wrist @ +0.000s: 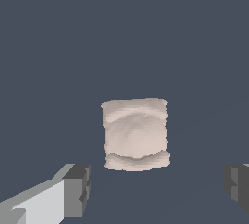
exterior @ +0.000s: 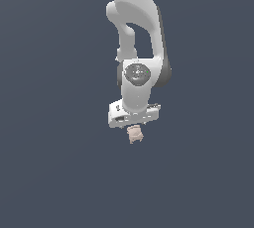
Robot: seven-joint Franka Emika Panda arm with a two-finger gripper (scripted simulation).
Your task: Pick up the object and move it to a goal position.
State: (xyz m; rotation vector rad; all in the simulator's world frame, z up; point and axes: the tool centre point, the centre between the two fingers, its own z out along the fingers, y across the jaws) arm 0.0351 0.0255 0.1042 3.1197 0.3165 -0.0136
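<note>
You had the gripper (exterior: pixel 134 127) pointing down with its jaws spread wide, gripping nothing. The pale beige lumpy object (wrist: pixel 136 134) lay between the two dark fingertips (wrist: pixel 78 189) in the wrist view, touching neither, directly under the arm (exterior: pixel 136 33).

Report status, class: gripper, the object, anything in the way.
White gripper open, jaws wide apart either side. Small pale beige-pink lumpy block between them, not gripped. Nothing in the way.
</note>
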